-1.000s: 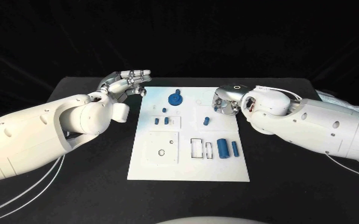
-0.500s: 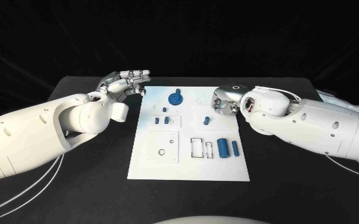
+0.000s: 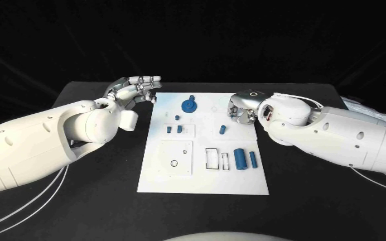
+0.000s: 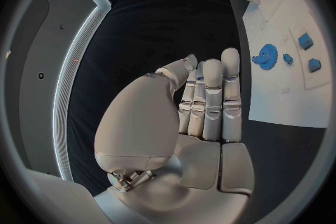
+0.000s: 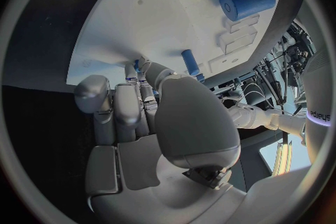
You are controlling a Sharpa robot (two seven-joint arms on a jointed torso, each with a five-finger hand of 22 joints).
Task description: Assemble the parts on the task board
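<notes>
The white task board (image 3: pixel 205 168) lies mid-table. On it are a blue gear (image 3: pixel 189 106), three small blue blocks (image 3: pixel 174 129), a blue peg (image 3: pixel 223 130), a thick blue cylinder (image 3: pixel 239 159) and a thinner one (image 3: pixel 252 159). My left hand (image 3: pixel 133 89) hovers off the board's far left corner, fingers stretched side by side, holding nothing; the gear (image 4: pixel 266 57) lies beyond its fingertips. My right hand (image 3: pixel 244 109) hangs over the board's right edge with fingers curled in under the thumb. The peg (image 5: pixel 190 61) stands just short of that hand (image 5: pixel 161 117), apart from it.
Black table surrounds the board on all sides. Rectangular slots (image 3: pixel 217 159) and a recessed plate with a round hole (image 3: pixel 174 163) are on the board's near half. White cables (image 3: pixel 32 202) trail along the left arm.
</notes>
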